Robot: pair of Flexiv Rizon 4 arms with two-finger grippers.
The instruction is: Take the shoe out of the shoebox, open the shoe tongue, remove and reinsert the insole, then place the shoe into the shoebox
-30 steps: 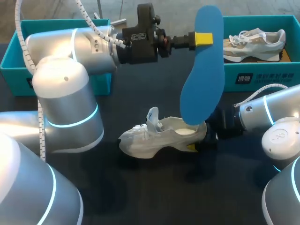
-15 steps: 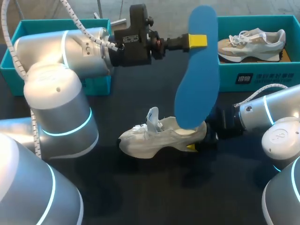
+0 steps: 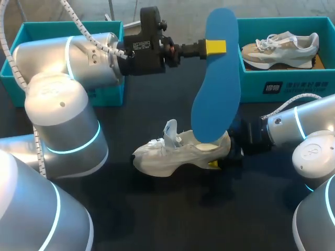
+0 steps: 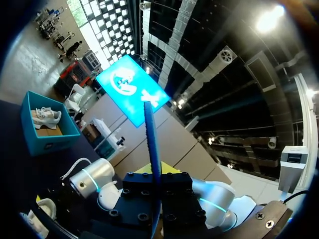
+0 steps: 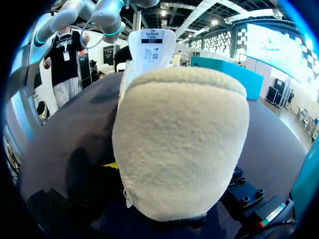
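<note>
A blue insole (image 3: 215, 89) hangs upright from my left gripper (image 3: 215, 47), which is shut on its upper part; its lower end is just above the heel opening of the white shoe (image 3: 175, 156). The shoe lies on the dark table, tongue (image 3: 170, 132) raised. My right gripper (image 3: 217, 161) grips the shoe's heel from behind. In the right wrist view the cream heel (image 5: 182, 139) fills the space between the fingers, with the tongue (image 5: 152, 47) beyond it. The left wrist view shows the insole (image 4: 151, 144) edge-on between the left gripper's (image 4: 155, 181) fingers.
A teal shoebox (image 3: 285, 86) at the back right holds a second shoe (image 3: 282, 46). Another teal box (image 3: 15, 57) stands at the back left, partly behind my left arm. The left wrist view also takes in the shoebox (image 4: 47, 137).
My left arm has carried the insole to the left, so its lower end now hangs closer over the shoe's opening. The shoe and right arm have not moved.
</note>
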